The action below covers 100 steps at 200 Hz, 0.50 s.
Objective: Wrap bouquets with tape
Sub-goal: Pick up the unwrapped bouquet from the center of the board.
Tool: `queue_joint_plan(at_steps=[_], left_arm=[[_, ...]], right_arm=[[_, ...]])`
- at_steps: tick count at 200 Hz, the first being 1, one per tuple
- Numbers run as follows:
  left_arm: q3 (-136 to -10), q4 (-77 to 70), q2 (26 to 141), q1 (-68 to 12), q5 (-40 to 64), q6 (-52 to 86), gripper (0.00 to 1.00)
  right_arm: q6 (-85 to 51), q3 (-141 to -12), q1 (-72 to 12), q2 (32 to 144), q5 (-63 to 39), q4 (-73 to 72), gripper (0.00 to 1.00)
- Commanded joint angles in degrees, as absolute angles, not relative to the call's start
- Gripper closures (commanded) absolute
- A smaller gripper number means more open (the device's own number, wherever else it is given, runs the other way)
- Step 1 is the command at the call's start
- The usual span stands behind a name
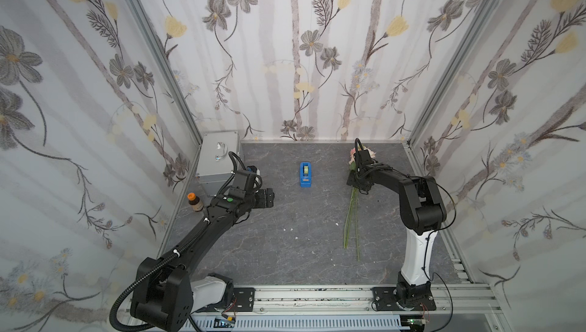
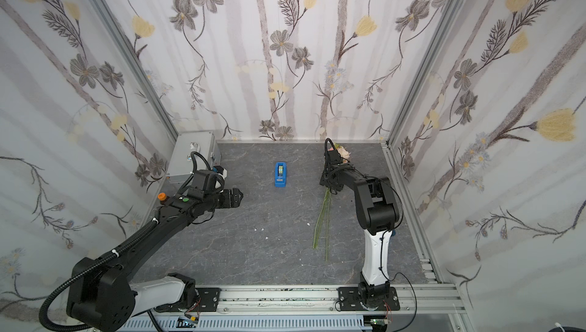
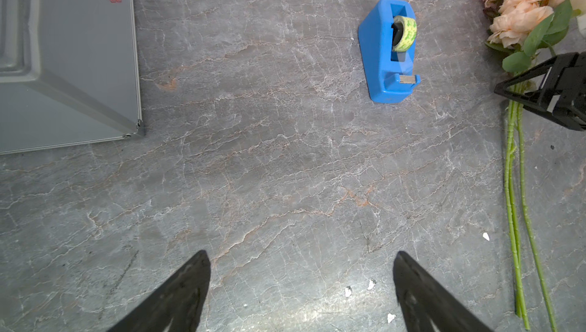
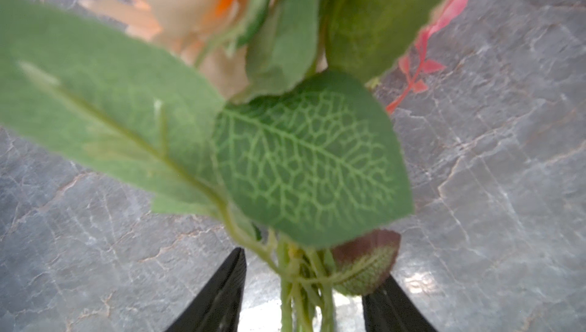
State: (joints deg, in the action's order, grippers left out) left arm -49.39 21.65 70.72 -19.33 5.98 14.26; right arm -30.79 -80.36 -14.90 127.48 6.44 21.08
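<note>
The bouquet (image 1: 352, 216) of pink and peach roses lies on the dark marble table (image 1: 285, 251) at the right, with its blooms (image 3: 520, 16) toward the back wall and its long green stems toward the front. My right gripper (image 1: 359, 184) points down over the stems just below the leaves. In the right wrist view its open jaws (image 4: 312, 265) straddle the stem bundle (image 4: 301, 298) with a gap on each side. The tape, a pale-green roll (image 3: 407, 33) in a blue dispenser (image 1: 305, 174), stands mid-table. My left gripper (image 1: 269, 198) hovers left of it, open and empty (image 3: 301, 254).
A grey metal case (image 1: 218, 159) stands in the back left corner, close behind my left wrist. A brown bottle with an orange cap (image 1: 195, 202) is by the left wall. Small white scraps (image 1: 290, 229) dot the table between the arms.
</note>
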Motion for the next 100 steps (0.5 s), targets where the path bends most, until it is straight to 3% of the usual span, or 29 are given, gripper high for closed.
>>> queue_joint_plan(at_steps=[1,24,68,100], left_arm=[[-49.75,21.72,70.75,-19.36,4.9,13.83,0.09],[-49.75,21.53,70.66,-19.43,5.07,13.37,0.09],[-49.75,21.44,70.44,-19.43,4.73,12.19,0.09],[-49.82,21.58,69.62,-19.48,4.56,11.41,0.09]], right_arm=[[-31.64,-80.25,-15.21,128.65,6.0,22.5,0.5],[-31.81,-79.71,-15.23,128.08,6.05,21.85,0.58],[-30.41,-77.2,-15.13,123.46,5.48,17.89,1.0],[-29.65,-73.98,-15.21,117.93,4.41,15.43,1.0]])
